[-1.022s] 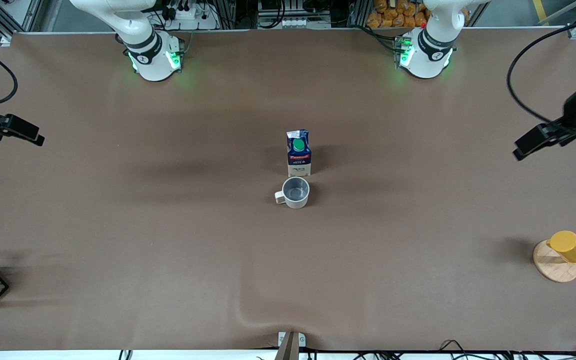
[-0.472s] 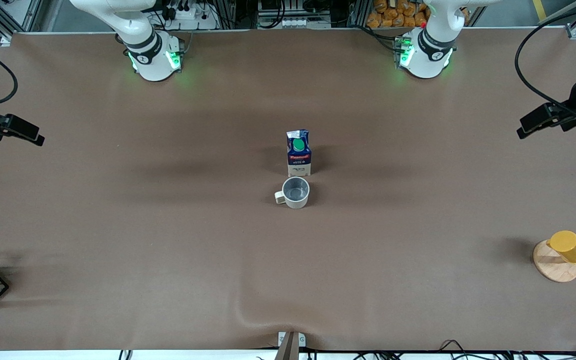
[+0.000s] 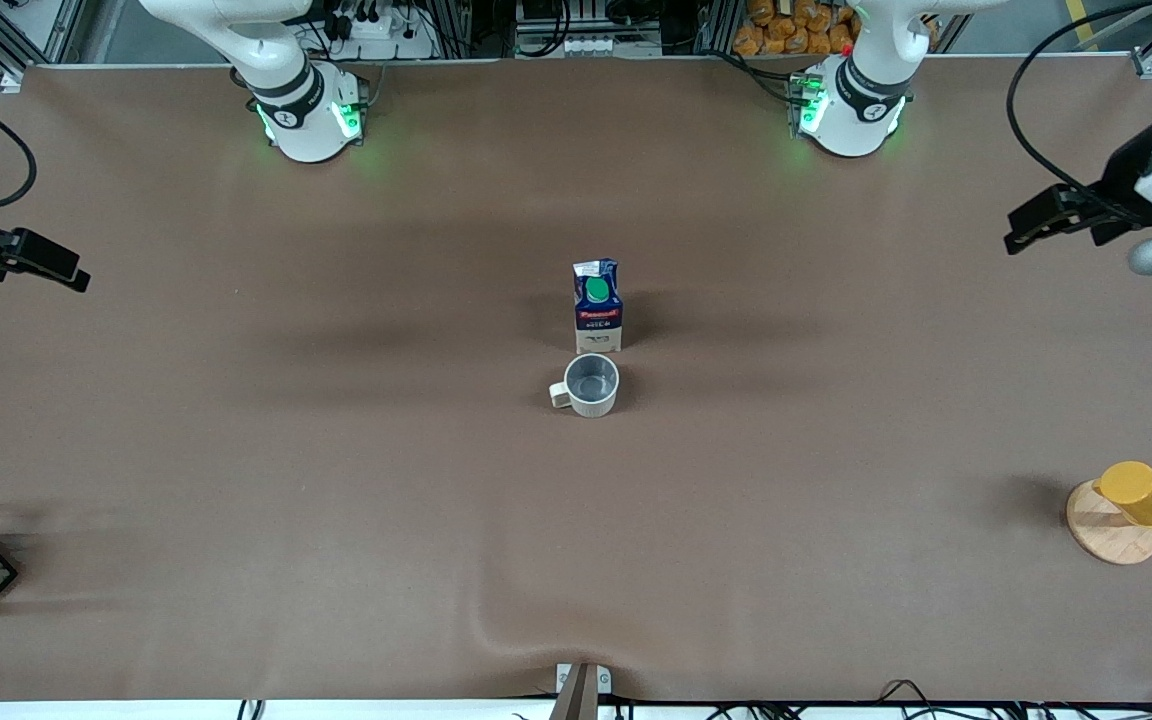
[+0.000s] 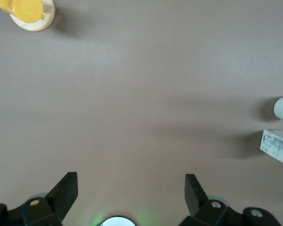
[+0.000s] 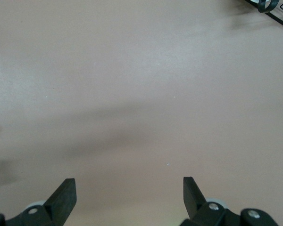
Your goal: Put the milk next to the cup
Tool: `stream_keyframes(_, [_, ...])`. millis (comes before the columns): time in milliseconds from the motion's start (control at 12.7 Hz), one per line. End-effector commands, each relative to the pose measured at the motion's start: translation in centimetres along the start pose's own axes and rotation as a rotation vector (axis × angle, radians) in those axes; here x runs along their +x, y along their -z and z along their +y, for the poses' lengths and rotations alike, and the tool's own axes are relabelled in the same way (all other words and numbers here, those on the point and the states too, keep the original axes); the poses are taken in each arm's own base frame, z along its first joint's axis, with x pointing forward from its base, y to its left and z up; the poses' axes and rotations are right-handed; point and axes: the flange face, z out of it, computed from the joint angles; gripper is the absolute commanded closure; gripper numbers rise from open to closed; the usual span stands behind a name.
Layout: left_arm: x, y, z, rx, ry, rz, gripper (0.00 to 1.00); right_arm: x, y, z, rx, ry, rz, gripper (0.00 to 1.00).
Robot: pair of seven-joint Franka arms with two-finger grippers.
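Centrally, the milk [image 3: 598, 306] stands upright on the table [image 3: 336, 480], serving as landmark. Toward the right arm's end from it, the right gripper [image 5: 129, 188] hangs with fingers apart, empty. The cup [image 3: 591, 385] sits just beside the milk, nearer the front camera. Toward the left arm's end, the left gripper [image 4: 131, 188] hangs spread, empty.

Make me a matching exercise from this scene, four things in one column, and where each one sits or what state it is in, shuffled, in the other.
Things:
1. milk
2. cup
3. yellow cup
4. left hand

Places or states:
A. on a wooden mug stand at the left arm's end of the table
B. open, holding nothing
C. upright mid-table, just farther from the front camera than its neighbour
D. mid-table, nearest the front camera of the central pair

Pairs: 1-C, 2-D, 3-A, 4-B
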Motion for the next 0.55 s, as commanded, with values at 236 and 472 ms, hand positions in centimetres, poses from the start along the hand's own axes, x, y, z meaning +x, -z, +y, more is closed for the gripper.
stream_keyframes(236, [-1.2,1.7,0.8,0.018,-0.030,0.025,0.00,-0.3,0.3,-0.3,0.004,-0.010,0.007,0.00])
stream_keyframes(472, [-1.2,1.9,1.0,0.018,-0.031,0.030,0.00,-0.3,0.3,-0.2,0.004,-0.012,0.006,0.00])
